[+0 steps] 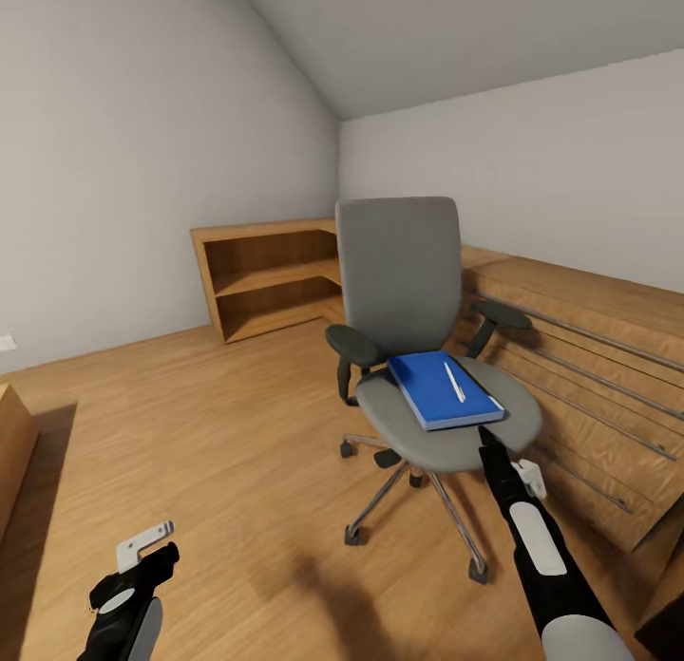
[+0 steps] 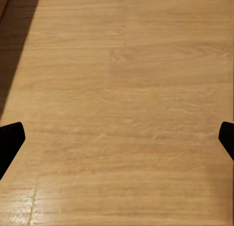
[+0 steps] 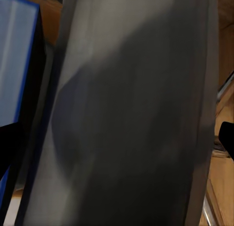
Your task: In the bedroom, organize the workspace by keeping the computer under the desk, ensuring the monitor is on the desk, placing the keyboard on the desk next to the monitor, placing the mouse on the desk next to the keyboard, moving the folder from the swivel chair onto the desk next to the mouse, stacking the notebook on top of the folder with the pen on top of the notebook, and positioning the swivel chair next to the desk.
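Observation:
The grey swivel chair [image 1: 418, 291] stands in the middle of the wooden floor, facing me. On its seat lies the blue folder [image 1: 435, 391] with the white pen [image 1: 454, 381] on top. A dark strip, the folder's own shaded side, runs along its right edge. My right gripper [image 1: 485, 440] hovers open at the seat's front edge, just short of the folder's near corner. The right wrist view has the grey seat [image 3: 131, 114] close up, with the folder [image 3: 14, 65] at one side and the right gripper [image 3: 117, 143] spread wide. My left gripper [image 1: 160, 558] hangs low over bare floor, and in its wrist view the left gripper [image 2: 117, 141] is open and empty.
A low wooden shelf unit [image 1: 266, 276] stands against the back wall. Along the right runs a wooden chest of drawers with long metal bar handles, close to the chair. Another wooden piece [image 1: 11, 443] juts in at the left edge. Open floor [image 1: 218, 433] lies left of the chair.

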{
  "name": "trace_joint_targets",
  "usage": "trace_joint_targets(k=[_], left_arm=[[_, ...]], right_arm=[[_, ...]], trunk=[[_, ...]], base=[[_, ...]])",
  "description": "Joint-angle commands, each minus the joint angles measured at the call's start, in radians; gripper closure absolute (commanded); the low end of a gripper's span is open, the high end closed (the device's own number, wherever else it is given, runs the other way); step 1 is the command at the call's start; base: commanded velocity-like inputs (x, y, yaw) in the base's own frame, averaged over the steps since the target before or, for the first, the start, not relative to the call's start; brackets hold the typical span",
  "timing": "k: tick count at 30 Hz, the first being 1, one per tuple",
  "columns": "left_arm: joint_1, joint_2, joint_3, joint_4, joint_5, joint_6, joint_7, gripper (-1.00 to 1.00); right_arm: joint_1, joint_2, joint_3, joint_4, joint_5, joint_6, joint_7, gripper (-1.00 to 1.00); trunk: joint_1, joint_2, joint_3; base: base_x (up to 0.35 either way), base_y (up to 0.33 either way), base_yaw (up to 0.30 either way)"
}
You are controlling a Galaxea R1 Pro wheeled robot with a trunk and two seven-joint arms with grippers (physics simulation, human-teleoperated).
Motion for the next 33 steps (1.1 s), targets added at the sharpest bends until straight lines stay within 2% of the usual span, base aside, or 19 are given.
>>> trace_joint_targets(k=[1, 7, 25, 31, 33], left_arm=[[-0.001, -0.001, 0.000, -0.001, 0.009, 0.003, 0.004, -1.00], [-0.001, 0.000, 0.000, -0.001, 0.009, 0.006, 0.003, -1.00], [-0.001, 0.000, 0.000, -0.001, 0.010, 0.005, 0.003, -1.00], [-0.001, -0.001, 0.000, 0.003, 0.010, 0.006, 0.002, -1.00], [-0.001, -0.001, 0.000, 0.008, 0.010, 0.006, 0.002, -1.00]], right_arm=[[0.000, 0.001, -0.001, 0.000, -0.013, 0.005, 0.004, -1.00], [0.000, -0.001, -0.001, 0.001, -0.013, 0.006, 0.004, -1.00], [0.000, 0.003, 0.002, 0.002, -0.012, 0.004, 0.003, -1.00], [0.000, 0.009, 0.014, 0.014, 0.004, 0.003, 0.003, -1.00], [0.000, 0.009, 0.015, 0.026, 0.009, 0.003, 0.003, -1.00]], trunk=[[0.000, 0.000, -0.001], [0.000, 0.000, -0.001], [0.000, 0.000, -0.001], [0.000, 0.000, -0.001], [0.000, 0.000, 0.007]], base=[[0.319, 0.000, 0.018], [0.098, 0.000, 0.005], [-0.308, 0.000, 0.000], [-0.088, 0.000, 0.000], [-0.020, 0.000, 0.000]])
